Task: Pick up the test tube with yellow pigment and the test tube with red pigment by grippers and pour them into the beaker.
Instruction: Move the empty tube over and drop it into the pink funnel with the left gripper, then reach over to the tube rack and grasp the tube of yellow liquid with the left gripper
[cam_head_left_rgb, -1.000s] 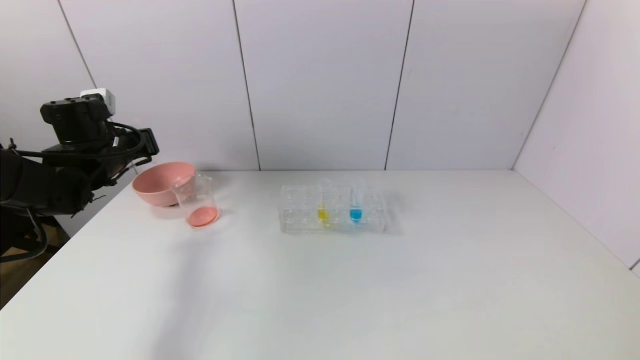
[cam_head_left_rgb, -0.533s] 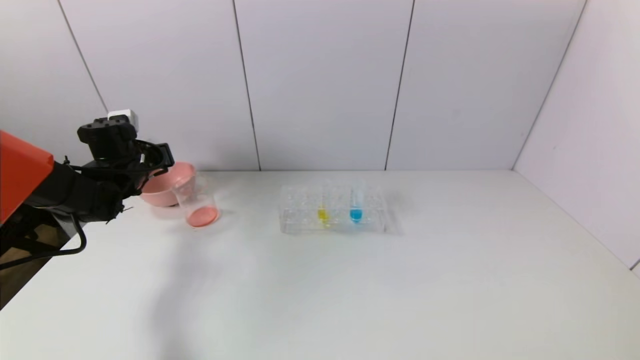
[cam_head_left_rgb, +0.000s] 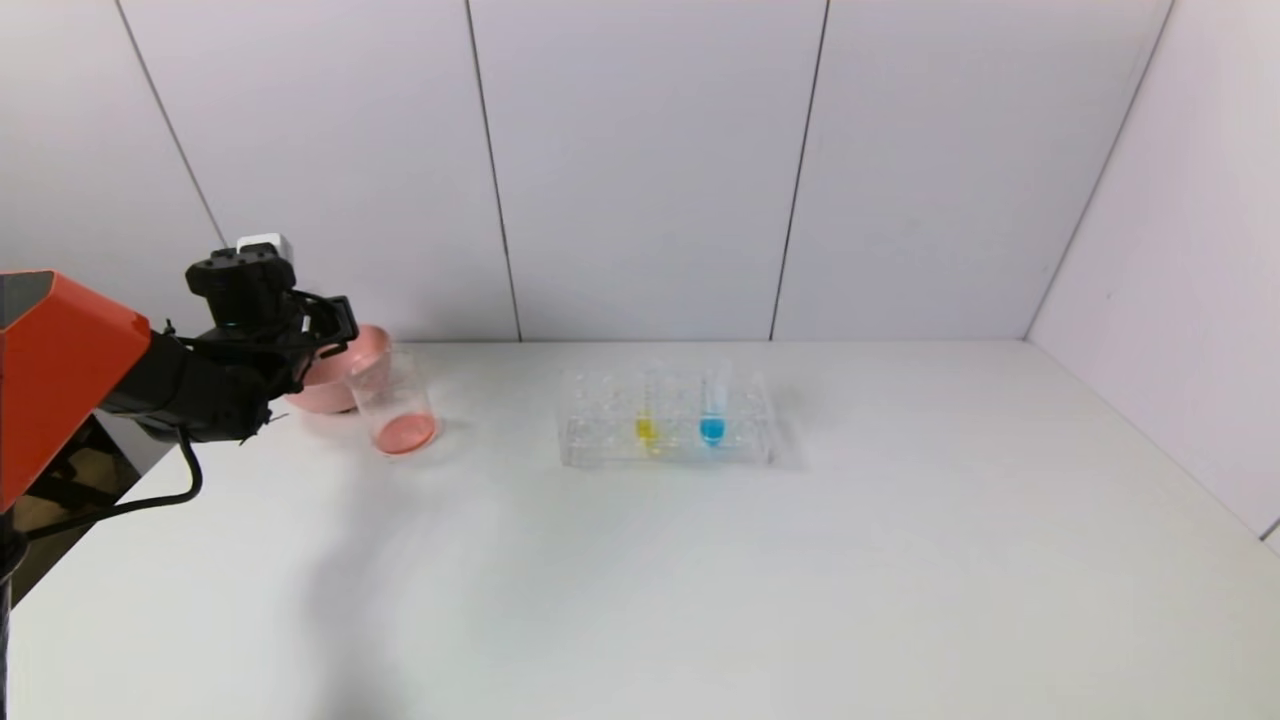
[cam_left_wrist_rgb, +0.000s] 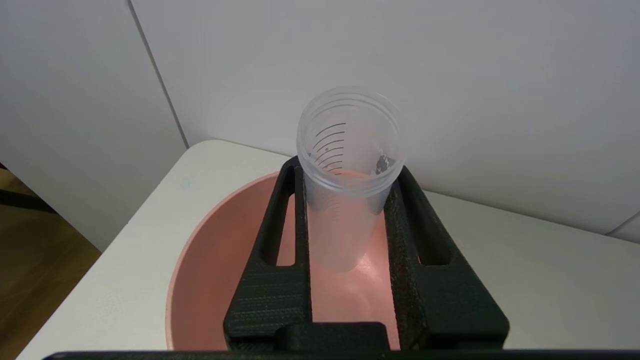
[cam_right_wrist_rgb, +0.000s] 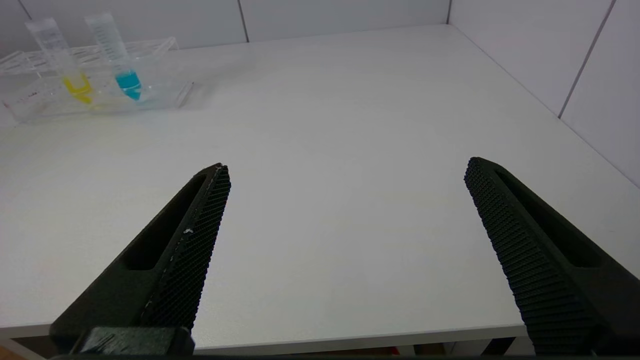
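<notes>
Currently we note the test tube with red pigment (cam_left_wrist_rgb: 348, 165), a clear ribbed tube with dark graduation lines, looking drained, clamped between the fingers (cam_left_wrist_rgb: 272, 250) of the left gripper (cam_left_wrist_rgb: 348, 175) and held over the pink bowl (cam_left_wrist_rgb: 210, 280); the beaker (cam_head_left_rgb: 392, 402) stands just beside the bowl at the left rear of the table, a pool of red-orange liquid in its bottom; the test tube with yellow pigment (cam_head_left_rgb: 647, 408) stands upright in the clear rack (cam_head_left_rgb: 600, 440) near the middle of the table, next to a tube with blue liquid (cam_head_left_rgb: 712, 408); each shows a small coloured column at its base. We record a plain white table (cam_head_left_rgb: 800, 580), backed by pale panelled walls with dark seams. We see the left arm reaching in from the left edge of the head view, its orange link low and its black wrist raised over the bowl; the right gripper (cam_right_wrist_rgb: 345, 200) hovers at the near edge of the table, fingers spread wide apart with nothing between them, well apart from the rack.
</notes>
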